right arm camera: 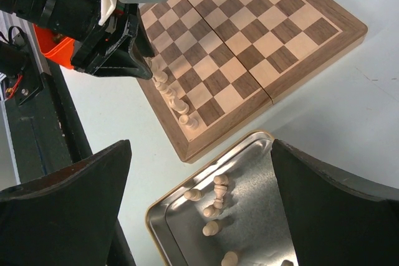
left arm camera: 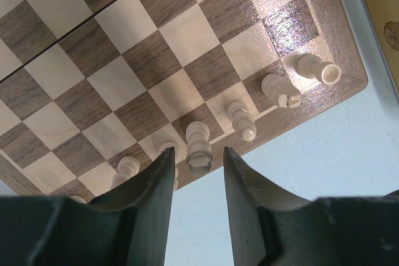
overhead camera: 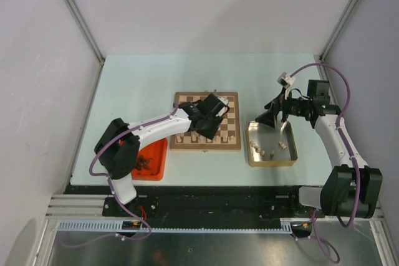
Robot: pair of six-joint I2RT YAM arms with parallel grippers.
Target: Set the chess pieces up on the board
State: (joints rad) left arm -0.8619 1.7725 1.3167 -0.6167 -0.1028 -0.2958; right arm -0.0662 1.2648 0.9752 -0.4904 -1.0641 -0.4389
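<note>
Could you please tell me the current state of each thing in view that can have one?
board, lying open and flat.
pale pieces on the board, upright in a row along its near edge.
left gripper, fingers parted around one piece of that row, not pinching it.
tin, lidless, holding loose pale pieces.
right gripper, fingers wide open, empty, above the tin.
red tray, holding dark pieces.
</note>
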